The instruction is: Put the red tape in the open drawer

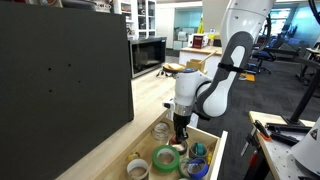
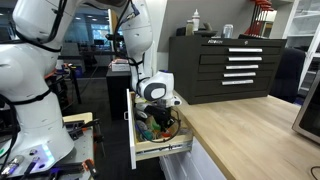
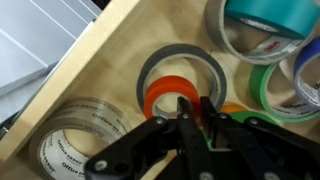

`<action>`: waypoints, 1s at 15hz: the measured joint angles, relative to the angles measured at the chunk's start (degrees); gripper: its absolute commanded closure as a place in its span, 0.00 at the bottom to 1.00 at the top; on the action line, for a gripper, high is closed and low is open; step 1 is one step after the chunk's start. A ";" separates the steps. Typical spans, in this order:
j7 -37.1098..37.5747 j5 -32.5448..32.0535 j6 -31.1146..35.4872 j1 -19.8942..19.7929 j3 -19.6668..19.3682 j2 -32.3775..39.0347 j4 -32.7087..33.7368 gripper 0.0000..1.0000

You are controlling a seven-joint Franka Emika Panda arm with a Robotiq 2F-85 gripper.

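My tool (image 3: 195, 108) hangs inside the shallow light-wood open drawer (image 3: 95, 55). Its fingers sit close together at the rim of the small red ring-shaped tape roll (image 3: 157, 98), and I cannot tell whether they pinch it. That roll lies within a larger grey tape ring (image 3: 180, 55), between a clear tape roll (image 3: 85, 135) and a green tape roll (image 3: 272, 90).

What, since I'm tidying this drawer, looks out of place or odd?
Nothing spilled or damaged. The red tape overlaps a grey roll in the open drawer, not flat on the wood, under the gripper.
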 measured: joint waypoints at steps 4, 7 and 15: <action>0.00 0.00 0.00 0.10 0.00 1.58 -0.03 0.60; 0.00 0.00 0.00 0.12 0.04 1.91 -0.02 0.41; 0.00 0.00 -0.15 0.07 0.19 0.42 0.08 0.00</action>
